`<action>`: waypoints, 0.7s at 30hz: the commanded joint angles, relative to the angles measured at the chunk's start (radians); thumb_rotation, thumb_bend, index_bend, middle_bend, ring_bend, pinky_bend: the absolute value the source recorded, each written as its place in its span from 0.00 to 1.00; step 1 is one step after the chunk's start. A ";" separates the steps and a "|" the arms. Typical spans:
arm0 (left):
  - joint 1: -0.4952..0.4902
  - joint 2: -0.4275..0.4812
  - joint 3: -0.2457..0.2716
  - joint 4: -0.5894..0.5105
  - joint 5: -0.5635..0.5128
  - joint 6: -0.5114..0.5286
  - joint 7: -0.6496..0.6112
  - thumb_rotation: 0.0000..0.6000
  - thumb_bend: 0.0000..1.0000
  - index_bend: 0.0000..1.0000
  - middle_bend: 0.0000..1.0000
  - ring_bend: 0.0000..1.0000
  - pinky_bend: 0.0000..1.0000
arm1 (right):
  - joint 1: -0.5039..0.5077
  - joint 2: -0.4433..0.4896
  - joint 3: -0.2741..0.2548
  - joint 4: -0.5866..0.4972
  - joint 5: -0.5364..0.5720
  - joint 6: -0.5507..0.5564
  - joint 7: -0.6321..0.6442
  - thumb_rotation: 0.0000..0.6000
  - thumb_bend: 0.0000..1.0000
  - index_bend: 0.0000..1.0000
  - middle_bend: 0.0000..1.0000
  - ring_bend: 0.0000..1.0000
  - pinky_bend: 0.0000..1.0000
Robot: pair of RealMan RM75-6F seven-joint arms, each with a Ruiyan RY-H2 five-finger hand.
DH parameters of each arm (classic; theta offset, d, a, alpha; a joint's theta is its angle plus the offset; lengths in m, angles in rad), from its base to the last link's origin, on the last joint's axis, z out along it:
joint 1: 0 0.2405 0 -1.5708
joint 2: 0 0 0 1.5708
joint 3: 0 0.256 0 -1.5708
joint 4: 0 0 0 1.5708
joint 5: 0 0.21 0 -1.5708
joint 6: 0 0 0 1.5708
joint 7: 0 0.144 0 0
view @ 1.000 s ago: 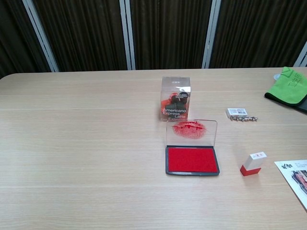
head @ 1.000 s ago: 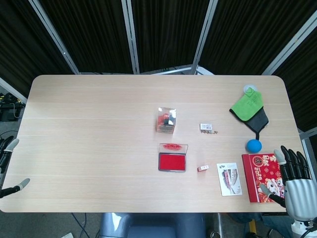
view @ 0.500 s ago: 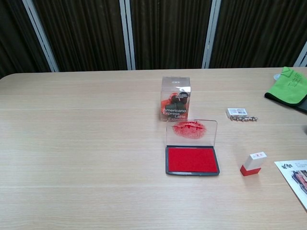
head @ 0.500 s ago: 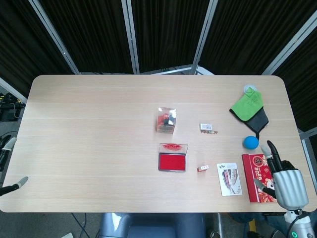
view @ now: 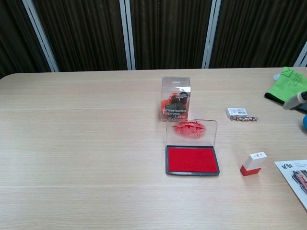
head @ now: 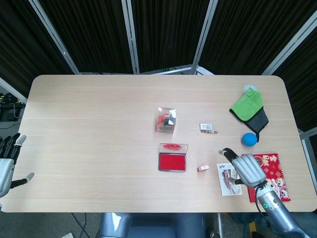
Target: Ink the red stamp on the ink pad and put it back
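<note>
The small red-and-white stamp [head: 202, 168] [view: 253, 163] stands upright on the table, just right of the ink pad [head: 172, 162] [view: 192, 160]. The pad lies open with its clear, red-smeared lid [view: 191, 131] standing up behind it. My right hand [head: 247, 169] hovers over a printed card to the right of the stamp, holding nothing, with a finger stretched toward the stamp. In the chest view only one of its fingertips [view: 295, 100] shows, at the right edge. My left hand [head: 6, 163] hangs off the table's left front edge, fingers apart and empty.
A clear box with a drink packet [head: 166, 120] [view: 175, 98] stands behind the pad. A small box with a chain [head: 208, 128] lies to its right. A green cloth [head: 250, 106], blue ball [head: 249, 139], red booklet [head: 274, 171] and printed card [head: 227, 181] fill the right side.
My right hand has come from the table's right front corner leftward over the card, toward the stamp. The blue ball has shifted slightly. My left hand came down a little.
</note>
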 commanded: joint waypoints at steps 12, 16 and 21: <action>-0.023 -0.041 -0.011 0.014 -0.060 -0.030 0.071 1.00 0.00 0.00 0.00 0.00 0.00 | 0.085 -0.189 -0.027 0.224 -0.019 -0.037 -0.006 1.00 0.10 0.37 0.38 0.97 1.00; -0.024 -0.040 -0.010 0.014 -0.064 -0.032 0.071 1.00 0.00 0.00 0.00 0.00 0.00 | 0.100 -0.212 -0.028 0.231 -0.008 -0.050 -0.018 1.00 0.14 0.37 0.38 0.97 1.00; -0.025 -0.040 -0.009 0.013 -0.066 -0.030 0.071 1.00 0.00 0.00 0.00 0.00 0.00 | 0.121 -0.239 -0.030 0.234 -0.004 -0.063 -0.051 1.00 0.19 0.37 0.38 0.97 1.00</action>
